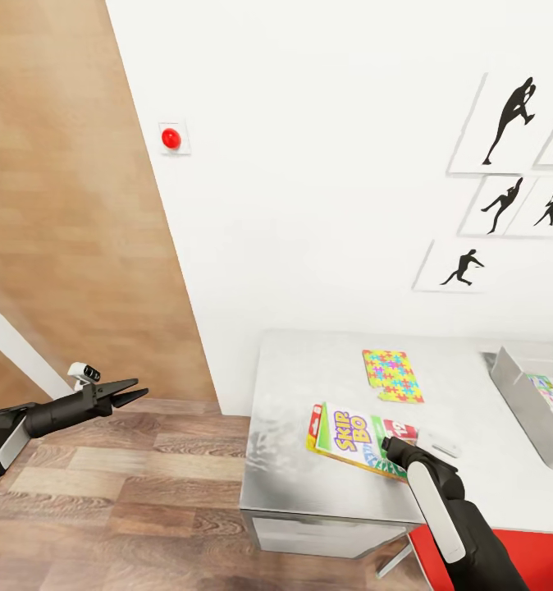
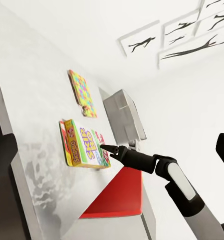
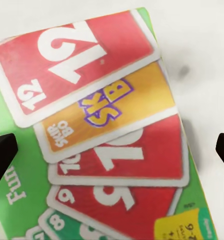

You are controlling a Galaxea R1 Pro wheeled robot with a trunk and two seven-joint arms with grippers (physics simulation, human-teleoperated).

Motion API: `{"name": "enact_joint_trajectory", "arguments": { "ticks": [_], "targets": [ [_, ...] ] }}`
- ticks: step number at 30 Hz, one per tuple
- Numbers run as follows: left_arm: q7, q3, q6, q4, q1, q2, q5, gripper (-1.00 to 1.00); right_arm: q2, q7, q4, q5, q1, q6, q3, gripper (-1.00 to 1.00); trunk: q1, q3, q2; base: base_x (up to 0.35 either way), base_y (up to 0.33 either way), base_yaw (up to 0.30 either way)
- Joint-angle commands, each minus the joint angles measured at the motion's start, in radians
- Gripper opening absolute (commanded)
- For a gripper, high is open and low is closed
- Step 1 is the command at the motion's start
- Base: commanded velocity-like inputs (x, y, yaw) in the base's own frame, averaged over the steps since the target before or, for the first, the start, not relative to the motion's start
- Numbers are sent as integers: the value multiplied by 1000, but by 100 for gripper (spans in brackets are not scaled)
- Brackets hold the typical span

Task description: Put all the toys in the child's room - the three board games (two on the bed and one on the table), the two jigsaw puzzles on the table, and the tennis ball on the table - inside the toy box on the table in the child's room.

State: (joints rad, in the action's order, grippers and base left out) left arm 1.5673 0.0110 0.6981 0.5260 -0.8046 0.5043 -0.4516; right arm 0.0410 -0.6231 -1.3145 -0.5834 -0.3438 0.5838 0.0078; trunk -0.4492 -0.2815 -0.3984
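Head view, left to right: left gripper point(image 1: 133, 392) hanging over the wooden floor point(image 1: 145, 468), well apart from the table point(image 1: 309, 484), fingers open, holding nothing. Next, lying flat on the table, a Skip-Bo board game point(image 1: 350, 433), with a jigsaw puzzle point(image 1: 391, 375) just beyond it and apart from it. Right gripper point(image 1: 389, 448) reaching down at the near end of the game box, fingers spread wide. Farther right, toy box point(image 1: 518, 394) sitting at the table edge, open, with printed boxes showing inside.

Right wrist view: card artwork of the board game point(image 3: 112, 125) lying directly between the two dark fingertips point(image 3: 1, 157), left tip over the lid, right tip off the side, neither visibly touching.

Risk, judging from this: box lying flat, so fingers closing on the thin sides possibly skidding off the glossy lid, or pushing the game along the table instead of lifting it. Gripping at one end only, box possibly tilting and slipping during the carry toward the toy box.
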Motion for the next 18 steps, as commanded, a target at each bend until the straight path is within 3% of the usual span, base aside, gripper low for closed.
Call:
{"name": "enact_joint_trajectory", "arguments": {
  "ticks": [1,18],
  "targets": [
    [4,1,11,0,-1,0,-1,100,1,-9,35,-7,-1,7,0,100,-1,-2,-2,0,0,0],
    [4,1,11,0,-1,1,-1,100,1,7,30,-15,0,9,3,100,-1,-15,-2,0,0,0]
  ]
}}
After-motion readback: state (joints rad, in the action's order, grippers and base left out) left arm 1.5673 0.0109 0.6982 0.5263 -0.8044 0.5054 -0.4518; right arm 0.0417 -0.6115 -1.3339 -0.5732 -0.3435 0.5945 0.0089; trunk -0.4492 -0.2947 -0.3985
